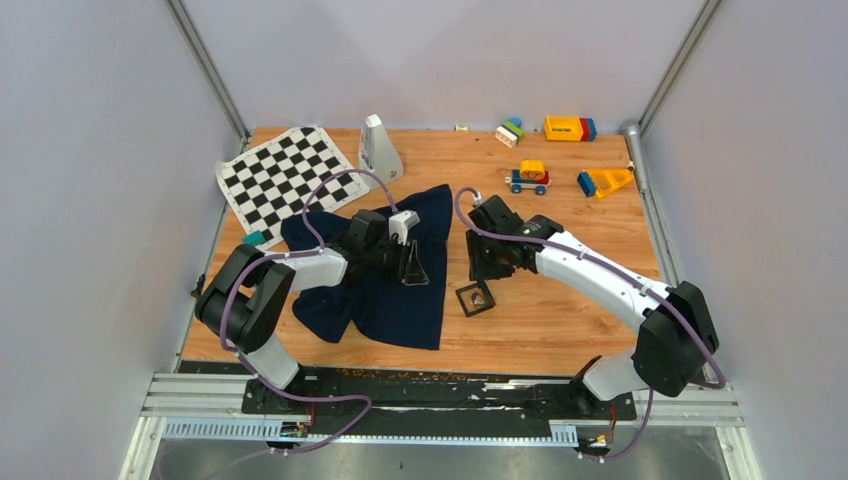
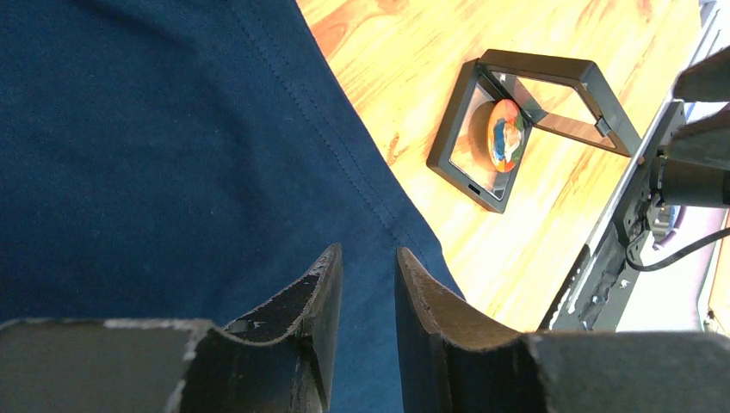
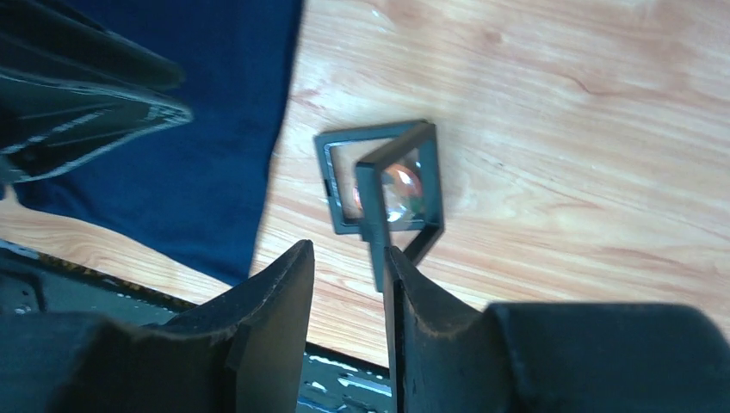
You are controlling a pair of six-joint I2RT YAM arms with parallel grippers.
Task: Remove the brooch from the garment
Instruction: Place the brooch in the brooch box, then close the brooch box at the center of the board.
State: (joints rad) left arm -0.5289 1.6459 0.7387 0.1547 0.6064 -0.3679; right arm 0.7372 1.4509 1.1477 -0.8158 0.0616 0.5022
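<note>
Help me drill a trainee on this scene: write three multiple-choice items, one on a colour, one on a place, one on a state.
1. What colour is the garment?
A navy
B red
C white

2. Where is the brooch?
A pinned to the garment
B in the case on the table
C under the garment

3. How is the case's lid?
A shut flat
B raised
C missing

Answers:
1. A, the cloth is dark blue all over.
2. B, the brooch shows inside the black frame, which lies on bare wood beside the cloth.
3. B, the lid stands up off the base in both wrist views.
</note>
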